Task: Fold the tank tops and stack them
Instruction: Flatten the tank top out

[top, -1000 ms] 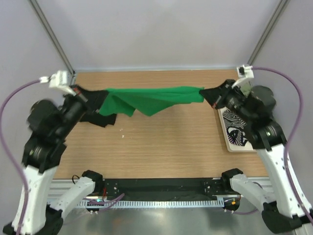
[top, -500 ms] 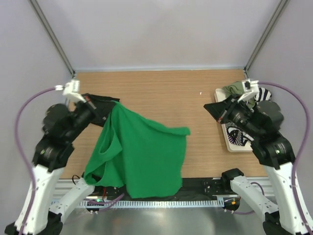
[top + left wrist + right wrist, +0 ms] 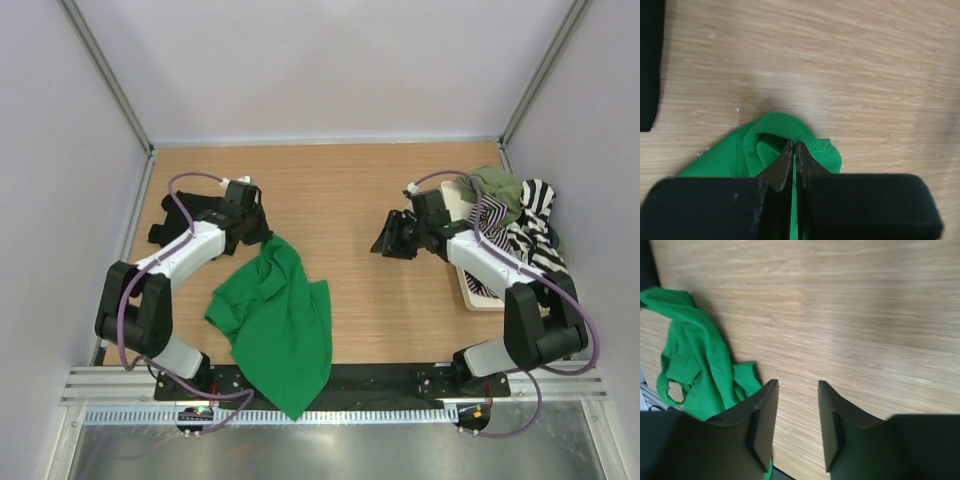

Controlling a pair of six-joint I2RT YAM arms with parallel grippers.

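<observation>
Since a second ago the green tank top [image 3: 275,320] has dropped from a taut span between both arms to a crumpled heap on the left half of the table [image 3: 400,310], and the right gripper [image 3: 385,240] has let go and swung in toward the table's middle. Left gripper [image 3: 792,147]: jaws pressed together, pinching a rolled, ribbed hem of the green tank top [image 3: 735,150] at the heap's far corner; the cloth is bunching in a small loop just ahead of the fingertips. Right gripper [image 3: 796,385]: fingers standing apart, holding nothing, hovering over bare wood with the green tank top [image 3: 695,365] well apart to its side. Green tank top: soft knit, bright plain green, lying in loose folds and wrinkles, an armhole opening showing in the right wrist view. Its long axis is running from the pinched corner at the left gripper [image 3: 262,238] toward the near edge of the table, leaning slightly right; its pointed lower end is hanging over the edge onto the dark rail. Black tank top [image 3: 165,235]: flat matte cloth, lying under and beside the left arm at the table's left side, just beside the green top's held corner. Striped tank top [image 3: 535,215] and olive tank top [image 3: 495,185]: piled together on a pale tray [image 3: 470,285] at the right side. Table: light wood grain, smooth.
</observation>
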